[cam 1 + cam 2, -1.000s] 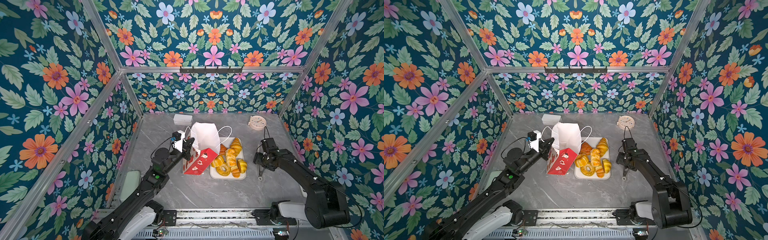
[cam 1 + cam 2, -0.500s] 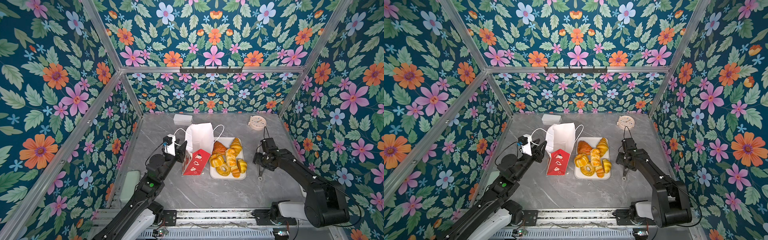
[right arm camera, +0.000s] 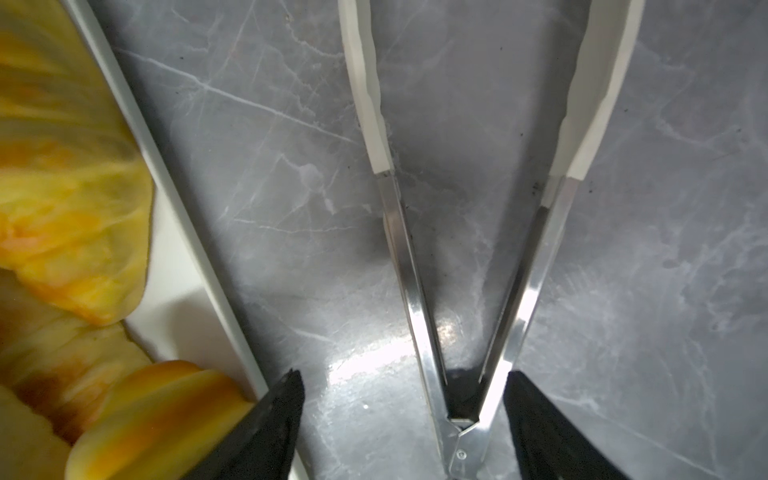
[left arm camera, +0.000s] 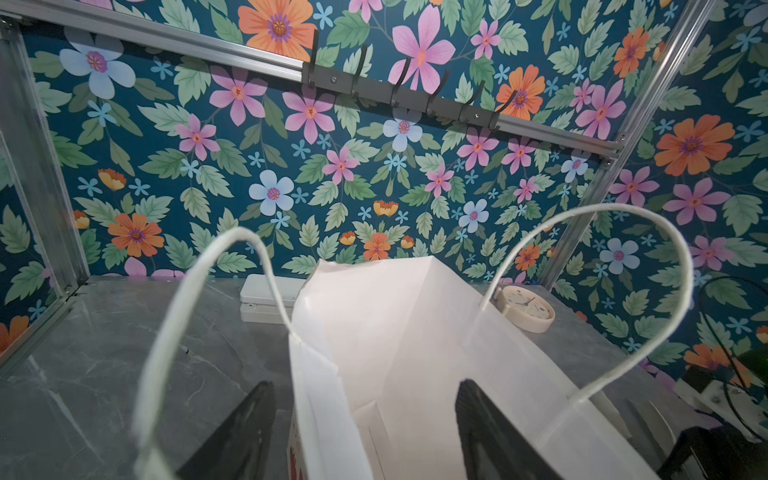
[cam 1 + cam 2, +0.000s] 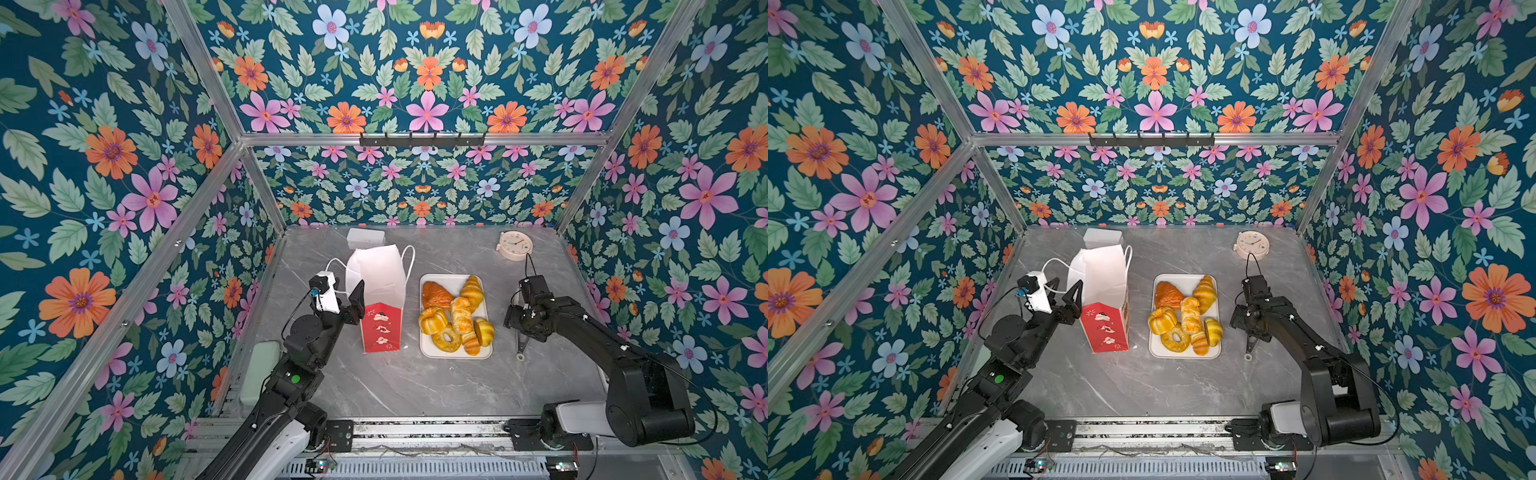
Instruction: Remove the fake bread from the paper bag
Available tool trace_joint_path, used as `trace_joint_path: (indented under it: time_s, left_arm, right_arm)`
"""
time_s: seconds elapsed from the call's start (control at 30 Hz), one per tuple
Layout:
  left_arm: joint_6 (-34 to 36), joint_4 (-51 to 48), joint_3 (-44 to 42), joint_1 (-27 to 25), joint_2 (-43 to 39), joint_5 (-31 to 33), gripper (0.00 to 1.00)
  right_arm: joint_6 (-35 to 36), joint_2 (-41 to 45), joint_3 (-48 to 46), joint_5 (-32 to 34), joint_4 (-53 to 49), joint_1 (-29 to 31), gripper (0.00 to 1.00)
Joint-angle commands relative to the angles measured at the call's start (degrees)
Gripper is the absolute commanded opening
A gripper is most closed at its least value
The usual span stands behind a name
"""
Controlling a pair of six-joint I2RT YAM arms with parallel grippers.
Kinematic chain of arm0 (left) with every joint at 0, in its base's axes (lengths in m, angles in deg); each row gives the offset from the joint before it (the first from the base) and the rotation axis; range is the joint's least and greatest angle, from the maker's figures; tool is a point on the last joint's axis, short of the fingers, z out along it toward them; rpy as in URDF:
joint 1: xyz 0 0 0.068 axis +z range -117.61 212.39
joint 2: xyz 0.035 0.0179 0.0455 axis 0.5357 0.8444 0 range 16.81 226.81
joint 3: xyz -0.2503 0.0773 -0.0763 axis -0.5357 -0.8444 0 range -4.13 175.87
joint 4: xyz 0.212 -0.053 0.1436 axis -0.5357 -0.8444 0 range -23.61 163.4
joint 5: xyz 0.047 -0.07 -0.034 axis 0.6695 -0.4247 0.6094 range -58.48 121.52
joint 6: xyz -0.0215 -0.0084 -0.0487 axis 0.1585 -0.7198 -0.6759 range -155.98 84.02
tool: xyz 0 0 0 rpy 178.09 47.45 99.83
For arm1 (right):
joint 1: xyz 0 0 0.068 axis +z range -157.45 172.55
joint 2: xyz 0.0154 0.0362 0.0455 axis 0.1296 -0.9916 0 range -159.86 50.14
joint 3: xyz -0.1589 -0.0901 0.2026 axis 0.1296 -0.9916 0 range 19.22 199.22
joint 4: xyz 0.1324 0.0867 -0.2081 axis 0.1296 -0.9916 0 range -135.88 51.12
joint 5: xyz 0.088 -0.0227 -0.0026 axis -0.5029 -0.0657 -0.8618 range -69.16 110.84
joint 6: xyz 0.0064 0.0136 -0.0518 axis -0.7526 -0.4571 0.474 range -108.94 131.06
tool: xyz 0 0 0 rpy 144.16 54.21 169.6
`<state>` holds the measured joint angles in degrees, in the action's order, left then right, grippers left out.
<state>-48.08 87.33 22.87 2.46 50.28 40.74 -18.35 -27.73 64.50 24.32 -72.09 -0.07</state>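
I saw the paper bag standing upright on the table, just beside the tray where the fake bread lay piled. My left gripper had its jaws spread, straddling the bag's side wall, one finger apparently inside the mouth. I couldn't make out whether it touched the paper. My right gripper hung open over the tongs.

Splayed tongs on the table beside the tray of fake bread; right gripper, spread wide, flanks their hinge.
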Motion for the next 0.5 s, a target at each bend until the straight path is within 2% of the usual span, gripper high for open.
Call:
trace_joint_path:
  time_s: [0.0,0.27,0.47]
  left_arm:
    - [-1.01,-0.65,-0.33,0.05,-1.60,2.85,0.71]
    - [-1.04,-5.41,2.49,0.05,-7.19,5.78,0.77]
    - [-0.05,-10.73,7.41,0.05,-12.09,0.16,0.90]
  right_arm:
    - [0.40,-0.19,0.43,-0.14,0.97,0.01,0.77]
    - [0.24,0.15,0.38,0.10,0.65,0.18,0.77]
    - [0.27,1.64,0.02,0.85,0.41,0.14,0.77]
